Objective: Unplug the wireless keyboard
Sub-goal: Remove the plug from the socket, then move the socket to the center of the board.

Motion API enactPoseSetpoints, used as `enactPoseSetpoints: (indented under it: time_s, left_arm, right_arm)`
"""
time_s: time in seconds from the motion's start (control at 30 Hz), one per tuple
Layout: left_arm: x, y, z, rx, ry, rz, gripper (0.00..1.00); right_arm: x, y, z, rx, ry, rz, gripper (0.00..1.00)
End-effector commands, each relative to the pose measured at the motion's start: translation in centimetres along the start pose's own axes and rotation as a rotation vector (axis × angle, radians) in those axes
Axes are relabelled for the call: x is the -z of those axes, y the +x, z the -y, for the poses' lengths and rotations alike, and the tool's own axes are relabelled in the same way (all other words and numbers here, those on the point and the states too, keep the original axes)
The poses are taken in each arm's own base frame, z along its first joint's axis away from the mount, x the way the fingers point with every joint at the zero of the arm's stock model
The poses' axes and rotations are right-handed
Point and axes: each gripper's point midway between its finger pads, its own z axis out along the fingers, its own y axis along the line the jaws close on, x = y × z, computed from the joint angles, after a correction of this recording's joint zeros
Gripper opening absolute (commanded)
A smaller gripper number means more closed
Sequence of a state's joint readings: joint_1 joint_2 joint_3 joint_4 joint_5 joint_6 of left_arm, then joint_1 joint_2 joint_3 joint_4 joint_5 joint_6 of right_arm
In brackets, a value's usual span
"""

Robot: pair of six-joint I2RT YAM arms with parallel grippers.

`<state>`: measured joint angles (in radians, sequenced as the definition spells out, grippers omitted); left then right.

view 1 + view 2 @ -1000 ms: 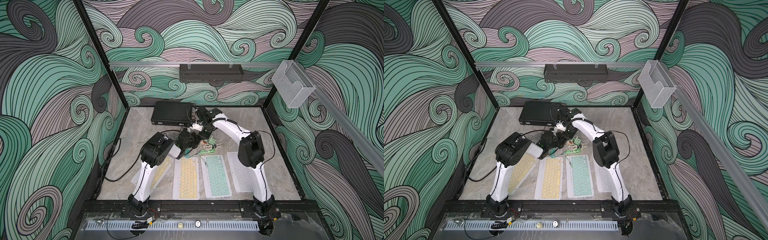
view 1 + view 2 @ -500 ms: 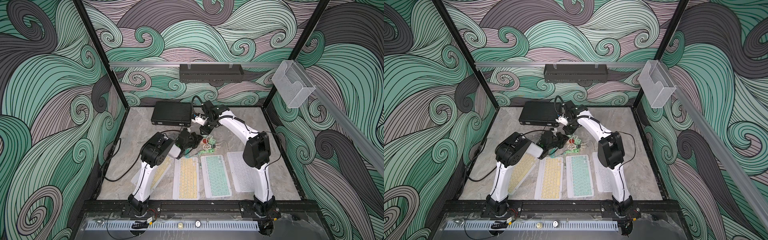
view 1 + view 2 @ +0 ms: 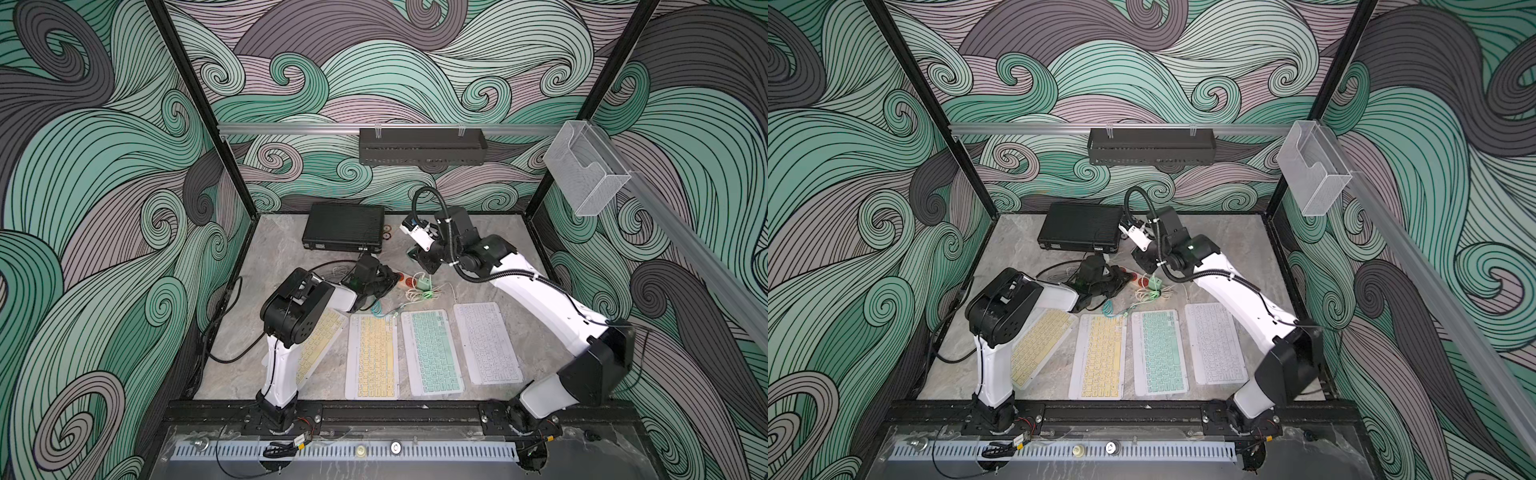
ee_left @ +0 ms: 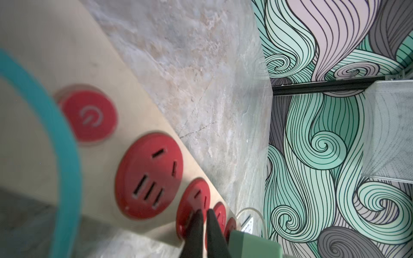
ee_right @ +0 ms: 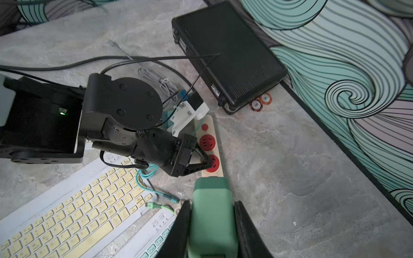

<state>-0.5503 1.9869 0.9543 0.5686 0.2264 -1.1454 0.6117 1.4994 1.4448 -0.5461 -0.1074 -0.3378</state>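
While the left hand (image 5: 207, 164) rests its tips on a red socket of the beige power strip (image 5: 212, 125), almost closed with a sliver between them and nothing gripped, the right hand (image 5: 212, 204) is clamped on a green charger block (image 5: 211, 196). It holds the block in the air, off the strip, between the strip and the black case (image 3: 344, 226).

Mint keyboard (image 3: 432, 351) lies flat in the front row on the desk (image 3: 498, 249), between the yellow keyboard (image 3: 374, 357) and the white keyboard (image 3: 488, 343). A skewed yellow keyboard (image 3: 318, 345) sits partly under the left elbow.

Green cable plug (image 5: 156, 206) lies at the row's far edge; can't tell if it's seated. Cable tangle (image 3: 422, 294) fills the gap between strip and keyboards. Second mint block (image 3: 424, 284) sits at the strip's right end.

Tight at back left: case, two poker chips (image 5: 260, 101) just beside its corner, left arm. Bare desk runs from the strip to the right wall.
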Motion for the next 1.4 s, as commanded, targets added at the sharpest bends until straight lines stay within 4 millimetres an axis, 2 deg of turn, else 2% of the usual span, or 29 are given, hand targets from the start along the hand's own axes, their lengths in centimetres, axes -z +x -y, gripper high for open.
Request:
enactPoseSetpoints:
  time_s: [0.0,0.13,0.23,0.3,0.4,0.5,0.6,0.67,0.73,0.8,0.9,1.1,1.23,1.37]
  left_arm:
    - [2.0,0.2,-5.2,-0.083,-0.230,0.016,0.19]
    - [4.2,-1.2,-3.9,-0.163,-0.241,0.081,0.19]
    - [7.5,-2.5,-2.2,-0.217,-0.245,0.160,0.18]
    - [10.7,-3.6,-0.6,-0.254,-0.256,0.227,0.16]
    - [16.0,-5.0,0.5,-0.261,-0.286,0.351,0.14]
    - [19.3,-5.0,-0.3,-0.268,-0.289,0.429,0.13]
    - [20.5,-4.5,-1.3,-0.307,-0.265,0.464,0.15]
    - [20.7,-4.3,-1.3,-0.347,-0.253,0.467,0.15]
    - [20.3,-4.0,-0.4,-0.389,-0.222,0.435,0.14]
    - [19.2,-3.2,1.3,-0.430,-0.142,0.379,0.11]
    - [17.4,-2.2,2.0,-0.444,-0.091,0.304,0.10]
    - [14.0,-1.0,0.4,-0.389,-0.146,0.183,0.06]
    - [11.6,0.5,-1.3,-0.308,-0.163,0.088,0.03]
    - [10.2,1.2,-2.8,-0.253,-0.196,0.044,0.02]
  right_arm:
    - [1.6,-2.2,0.3,-0.015,0.058,0.153,0.00]
    - [3.2,-3.2,-0.7,-0.013,0.072,0.270,0.00]
    - [3.6,-4.3,-1.5,-0.004,0.071,0.313,0.00]
    - [3.8,-5.4,-1.9,-0.015,0.075,0.340,0.00]
    - [3.6,-7.2,-2.8,-0.027,0.062,0.394,0.00]
    - [2.7,-8.8,-3.7,-0.011,0.060,0.406,0.00]
    - [1.1,-9.9,-3.8,-0.004,0.087,0.404,0.00]
    - [-0.3,-10.3,-3.8,-0.004,0.106,0.396,0.00]
    - [-1.6,-10.6,-3.4,0.009,0.144,0.377,0.00]
    - [-3.2,-10.4,-2.4,0.023,0.209,0.343,0.00]
    - [-5.1,-9.9,-1.4,0.047,0.277,0.303,0.00]
    - [-8.0,-6.5,-3.1,-0.012,0.202,0.235,0.00]
    - [-8.4,-4.0,-3.8,-0.064,0.182,0.220,0.00]
    - [-8.7,-2.1,-4.5,-0.105,0.159,0.197,0.00]
